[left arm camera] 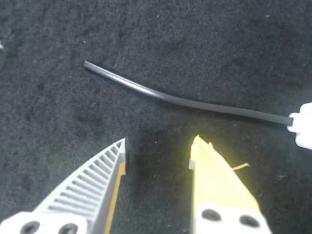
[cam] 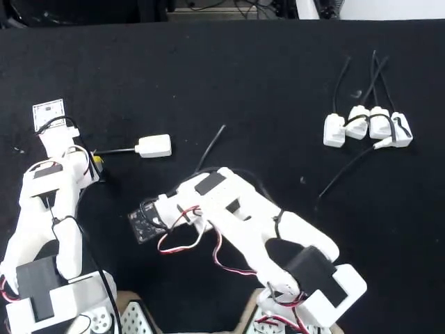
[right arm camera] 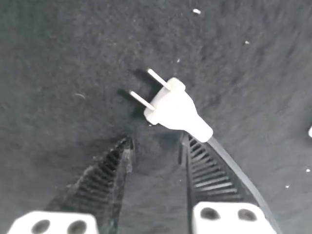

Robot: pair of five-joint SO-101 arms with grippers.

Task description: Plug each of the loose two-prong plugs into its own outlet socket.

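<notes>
A white two-prong plug lies on the black cloth, prongs pointing away from my right gripper. That gripper is open just short of the plug's body, and its black fingers do not touch it. In the high view the right arm covers the plug, and only its black cable shows. My left gripper is open over bare cloth, near a thin black cable that leads to a white block. A row of white outlet sockets sits at the far right.
Several black cables run from the socket row. One more cable trails across the cloth below it. A small white camera board sits on the left arm's wrist. Open black cloth spans the table's middle and back.
</notes>
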